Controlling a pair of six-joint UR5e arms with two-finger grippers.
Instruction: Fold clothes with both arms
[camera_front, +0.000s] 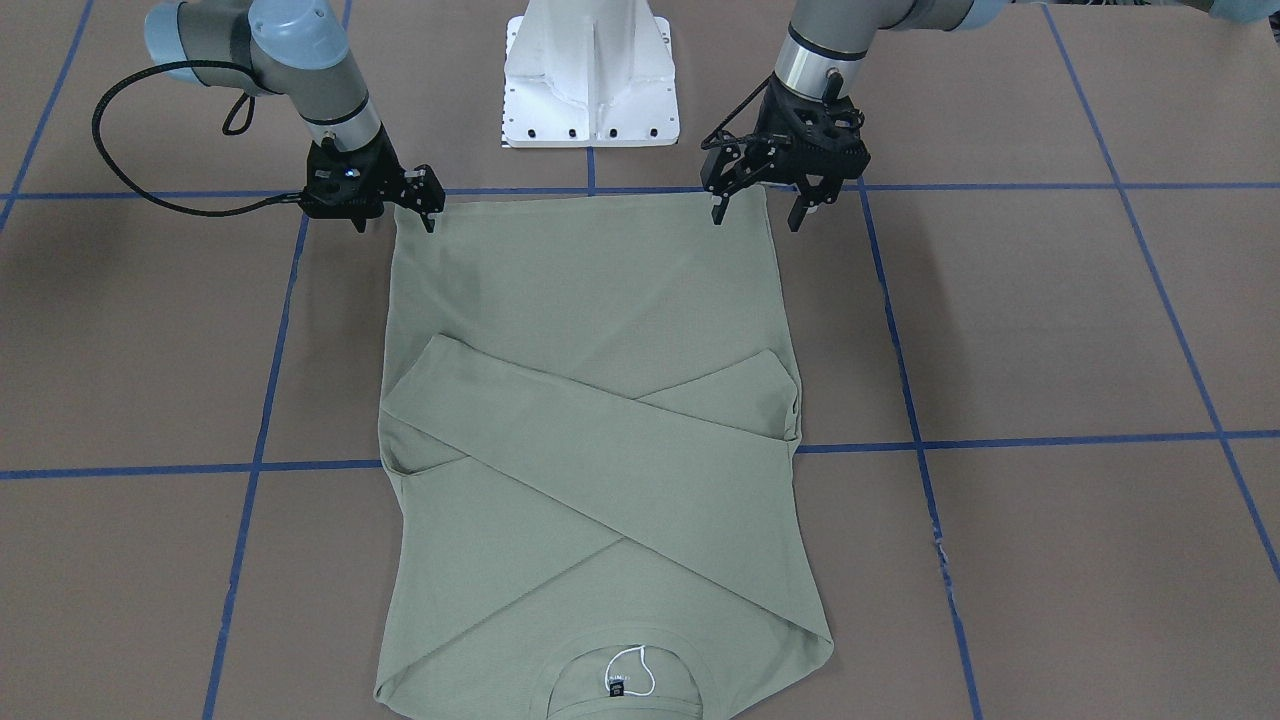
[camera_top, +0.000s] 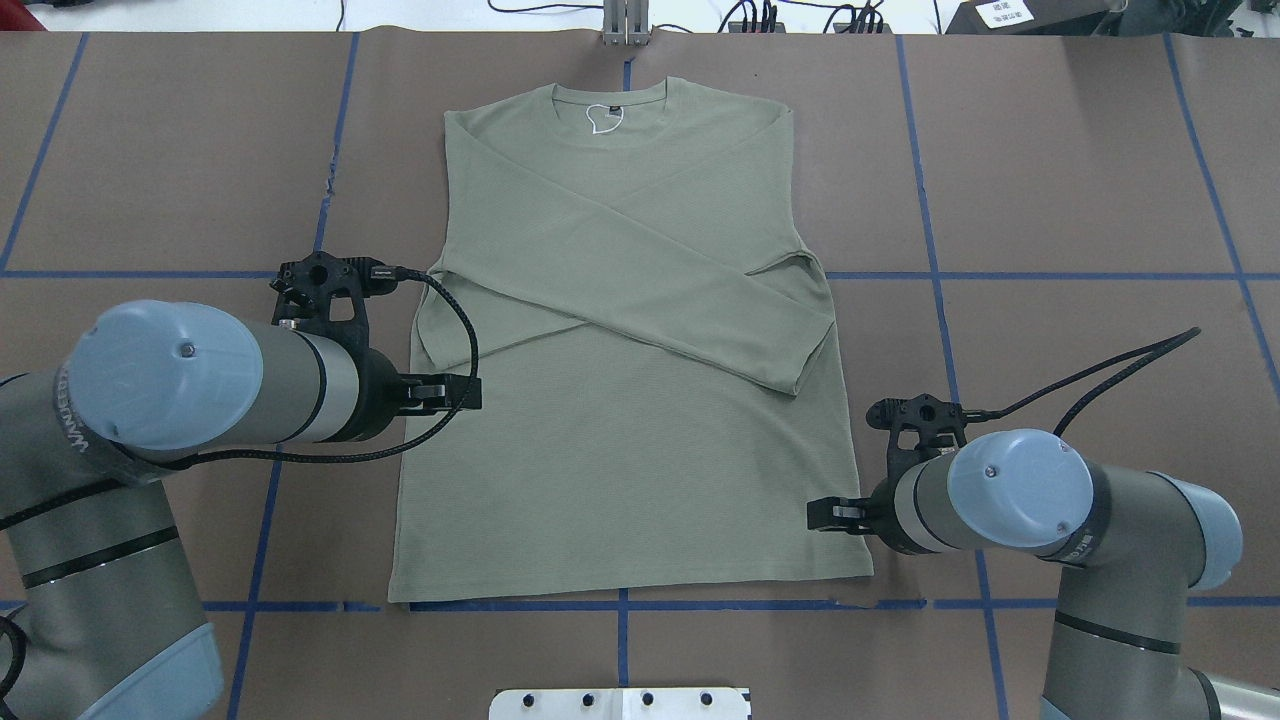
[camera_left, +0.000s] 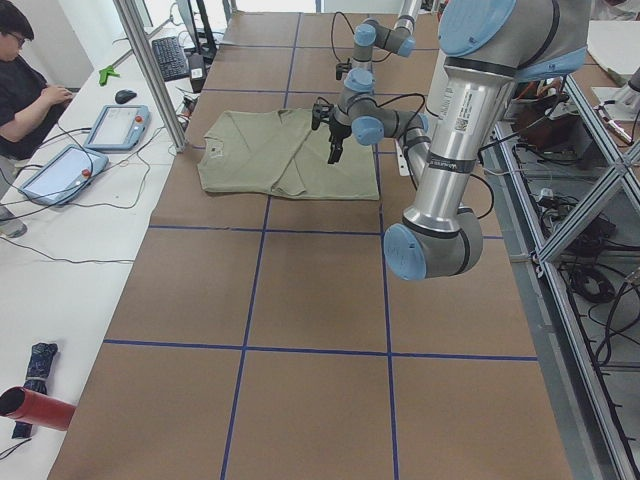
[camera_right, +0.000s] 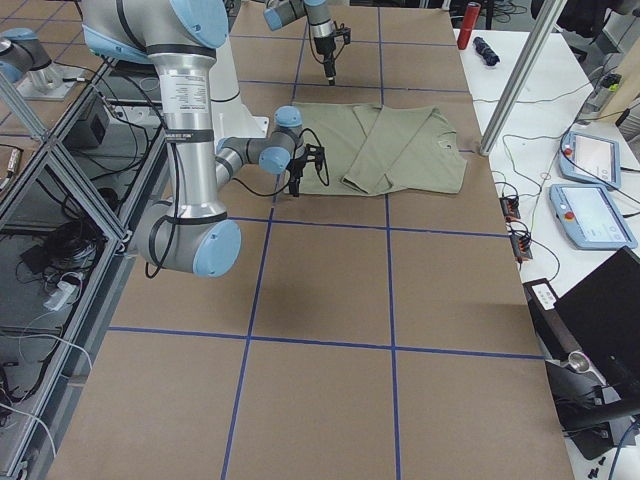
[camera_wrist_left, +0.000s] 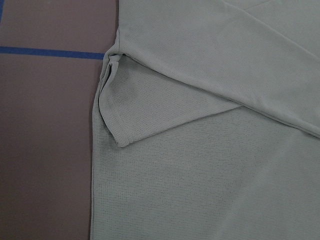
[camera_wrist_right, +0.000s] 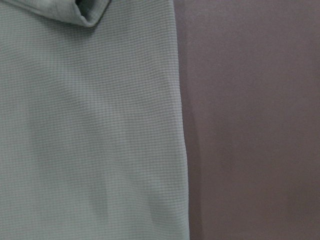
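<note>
The pale sage-green long-sleeved shirt (camera_front: 590, 300) lies flat on the brown table, sleeves crossed over the chest. Its hem is toward the robot base and its neck tag (camera_front: 615, 685) is at the far end. It also shows in the overhead view (camera_top: 620, 460). My left gripper (camera_front: 760, 208) is open and empty, hovering over the shirt's hem corner on my left side; overhead it is at the shirt's left edge (camera_top: 450, 392). My right gripper (camera_front: 398, 212) is open and empty by the other hem corner (camera_top: 835, 515). The wrist views show only shirt edges (camera_wrist_left: 210, 165) (camera_wrist_right: 90, 125).
The white pedestal base (camera_front: 590, 80) stands just behind the hem. Blue tape lines (camera_front: 1000, 440) grid the table. In the left side view an operator (camera_left: 25, 80) sits at a side bench with tablets, and a red cylinder (camera_left: 35, 408) lies there.
</note>
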